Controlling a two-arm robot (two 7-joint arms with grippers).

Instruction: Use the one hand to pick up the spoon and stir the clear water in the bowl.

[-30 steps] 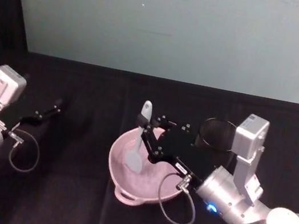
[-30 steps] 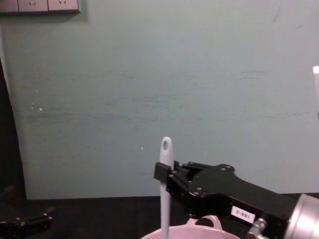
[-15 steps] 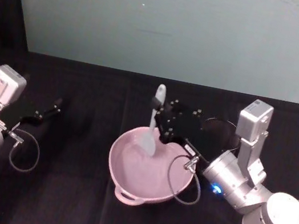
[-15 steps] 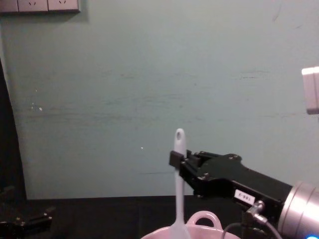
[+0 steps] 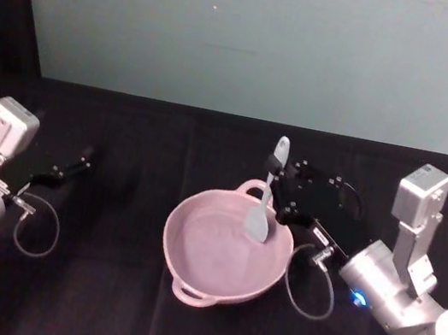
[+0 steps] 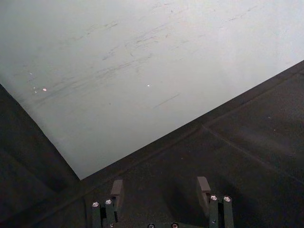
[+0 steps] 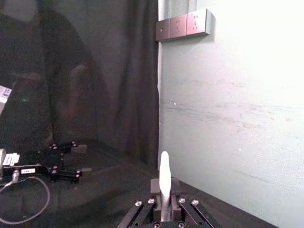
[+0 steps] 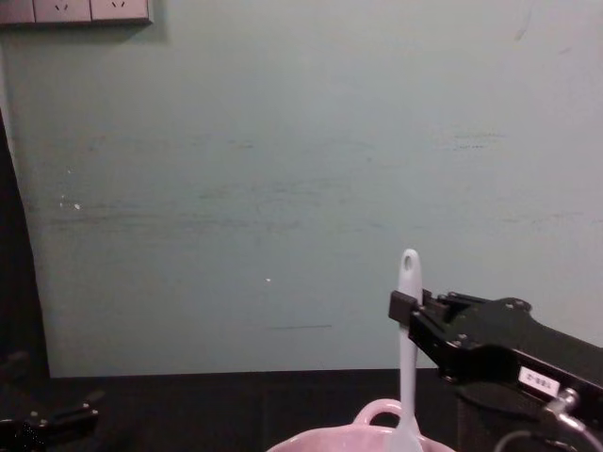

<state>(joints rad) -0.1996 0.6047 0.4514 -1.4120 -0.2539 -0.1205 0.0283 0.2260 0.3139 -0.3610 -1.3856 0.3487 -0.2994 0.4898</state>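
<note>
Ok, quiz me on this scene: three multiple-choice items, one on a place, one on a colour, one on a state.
1. Where is the spoon's blade?
A) flat on the table
B) in the bowl, toward its right side
C) lying flat across the rim

2. What colour is the bowl?
A) pale pink
B) blue
C) black

3. The left gripper is:
A) shut on the spoon
B) shut on the bowl's rim
C) open, holding nothing

Answers:
1 B: the right gripper holds the spoon upright, blade down inside the bowl.
2 A: the head view shows it pink.
3 C: its fingers stand apart with nothing between.
</note>
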